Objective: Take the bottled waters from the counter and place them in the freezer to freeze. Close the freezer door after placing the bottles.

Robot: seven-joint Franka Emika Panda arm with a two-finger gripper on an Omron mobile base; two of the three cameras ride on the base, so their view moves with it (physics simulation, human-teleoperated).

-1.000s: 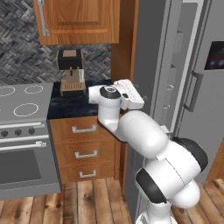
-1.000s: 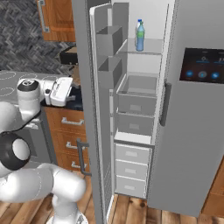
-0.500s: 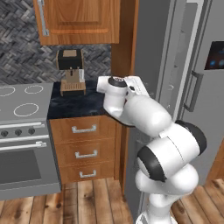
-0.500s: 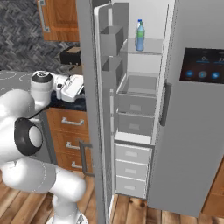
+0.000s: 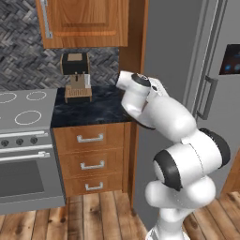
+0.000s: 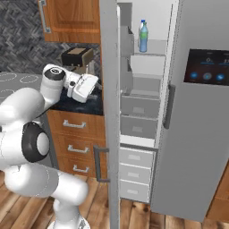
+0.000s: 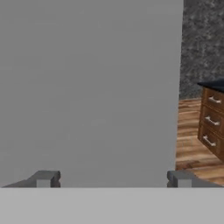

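Two bottled waters [image 6: 143, 36] standing together on upper freezer [image 6: 147, 67] shelf, so only closing remains, presumably. Gripper [image 7: 113, 178] with fingers spread wide, empty, aimed flat at outer face of freezer door [image 6: 110, 112], likely to push it shut. Nearby: counter [image 5: 91, 108] bearing coffee machine [image 5: 76, 76], stovetop [image 5: 23, 110] beyond. Nothing visibly blocking door's swing.

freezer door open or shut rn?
Open. The freezer door stands swung out edge-on, exposing white shelves, grey drawers and the bottles on the top shelf.
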